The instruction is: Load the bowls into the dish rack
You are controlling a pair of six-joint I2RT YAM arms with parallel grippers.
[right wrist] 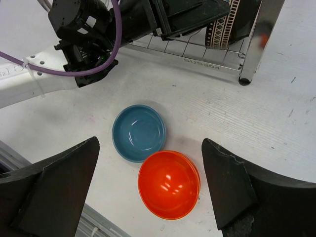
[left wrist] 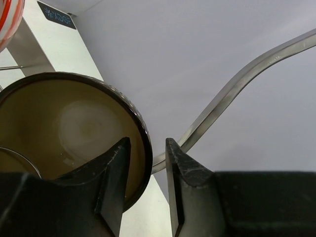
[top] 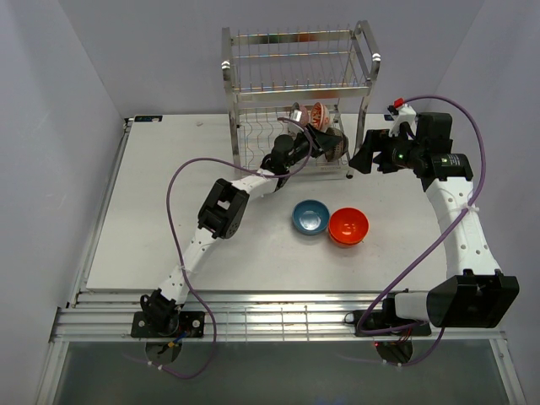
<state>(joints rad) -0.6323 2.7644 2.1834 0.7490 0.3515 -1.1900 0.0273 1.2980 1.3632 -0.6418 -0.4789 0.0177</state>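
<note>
The dish rack point(top: 299, 84) stands at the back of the table. The red-and-white bowl point(top: 321, 114) and the brown bowl point(top: 335, 145) stand on edge in its lower tier. My left gripper point(top: 308, 139) reaches into that tier. In the left wrist view its jaws point(left wrist: 148, 143) straddle the brown bowl's point(left wrist: 64, 133) rim, with a gap at the right finger, so it is open. The blue bowl point(top: 310, 217) and the orange-red bowl point(top: 348, 225) sit side by side on the table. My right gripper point(top: 361, 160) is wide open and empty, above them point(right wrist: 149, 142).
The rack's front right post point(right wrist: 259, 39) stands on the table beside my right gripper. A curved rack wire point(left wrist: 237, 84) passes right of the left fingers. The left arm point(right wrist: 84, 34) stretches across behind the blue bowl point(right wrist: 138, 132) and the orange-red bowl point(right wrist: 169, 184).
</note>
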